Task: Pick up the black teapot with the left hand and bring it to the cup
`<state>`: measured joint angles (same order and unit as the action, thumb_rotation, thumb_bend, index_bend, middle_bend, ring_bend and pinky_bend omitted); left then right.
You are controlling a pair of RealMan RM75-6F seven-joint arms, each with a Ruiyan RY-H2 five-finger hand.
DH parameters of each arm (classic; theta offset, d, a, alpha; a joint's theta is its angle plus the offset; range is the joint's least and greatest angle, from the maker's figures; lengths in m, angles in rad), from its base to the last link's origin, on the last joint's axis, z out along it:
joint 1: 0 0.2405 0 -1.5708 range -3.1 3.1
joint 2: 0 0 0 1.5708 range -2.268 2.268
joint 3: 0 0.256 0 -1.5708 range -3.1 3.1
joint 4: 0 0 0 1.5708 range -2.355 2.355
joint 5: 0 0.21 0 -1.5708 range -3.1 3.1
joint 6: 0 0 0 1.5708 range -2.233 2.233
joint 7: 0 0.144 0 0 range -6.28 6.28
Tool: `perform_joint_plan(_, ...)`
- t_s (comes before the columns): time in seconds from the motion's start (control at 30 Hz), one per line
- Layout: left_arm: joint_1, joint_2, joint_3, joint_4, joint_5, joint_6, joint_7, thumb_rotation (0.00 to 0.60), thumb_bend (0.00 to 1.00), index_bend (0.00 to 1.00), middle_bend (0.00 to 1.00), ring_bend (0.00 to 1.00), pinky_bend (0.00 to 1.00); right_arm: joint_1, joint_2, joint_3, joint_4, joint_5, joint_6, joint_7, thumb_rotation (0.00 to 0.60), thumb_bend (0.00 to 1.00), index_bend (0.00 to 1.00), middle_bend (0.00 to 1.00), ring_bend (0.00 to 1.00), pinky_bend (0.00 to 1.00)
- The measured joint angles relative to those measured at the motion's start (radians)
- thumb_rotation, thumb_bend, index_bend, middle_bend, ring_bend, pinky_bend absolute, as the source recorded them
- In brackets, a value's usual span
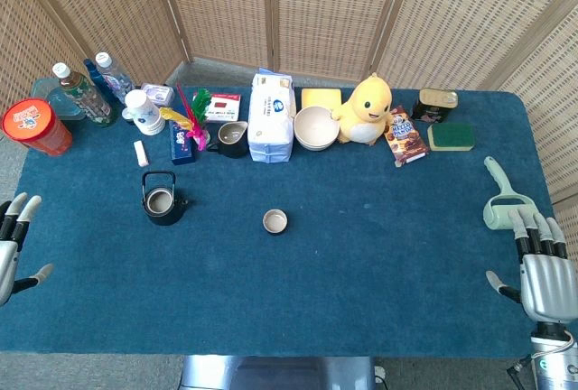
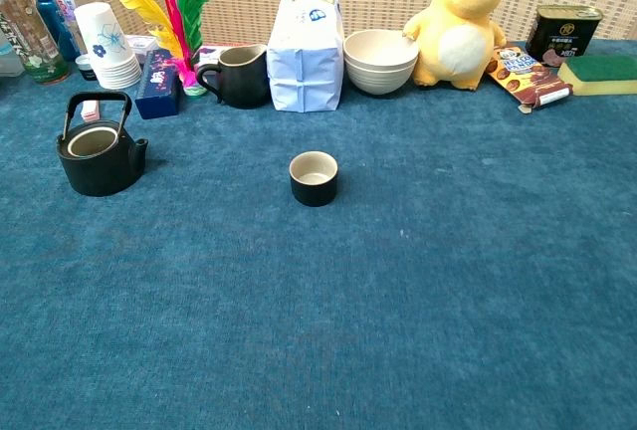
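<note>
Here the black teapot point(image 1: 163, 200) is sitting upright on the blue tablecloth point(image 1: 361, 264), lidless, well left of the small cup point(image 1: 275, 221). The left hand point(image 1: 13, 246) and right hand point(image 1: 540, 268) are held open above the table's edges, holding nothing.

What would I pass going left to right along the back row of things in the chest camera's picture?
Stack of paper cups → feathers → black mug → white tissue pack → stacked bowls → yellow duck plush → snack packet → dark tin.
</note>
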<state>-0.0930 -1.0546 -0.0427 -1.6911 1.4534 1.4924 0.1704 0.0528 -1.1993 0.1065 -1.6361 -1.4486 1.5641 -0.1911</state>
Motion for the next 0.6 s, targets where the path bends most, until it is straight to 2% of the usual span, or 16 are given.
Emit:
perform_joint_plan(0.37, -0.020, 0.009, 0.004, 0.010, -0.010, -0.061, -0.049, 0.600, 0.00, 0.00, 0.00, 0.00, 0.00, -0.001, 0.001, -0.001, -0.015, 0.015, -0.017, -0.007, 0.600, 0.00, 0.00, 0.00, 0.00, 0.00)
perform_joint_plan(0.6, -0.102, 0.008, -0.042, 0.026, -0.051, -0.180, -0.104, 0.600, 0.00, 0.00, 0.00, 0.00, 0.00, 0.004, 0.005, 0.004, -0.012, 0.032, -0.038, 0.003, 0.600, 0.00, 0.00, 0.00, 0.00, 0.00)
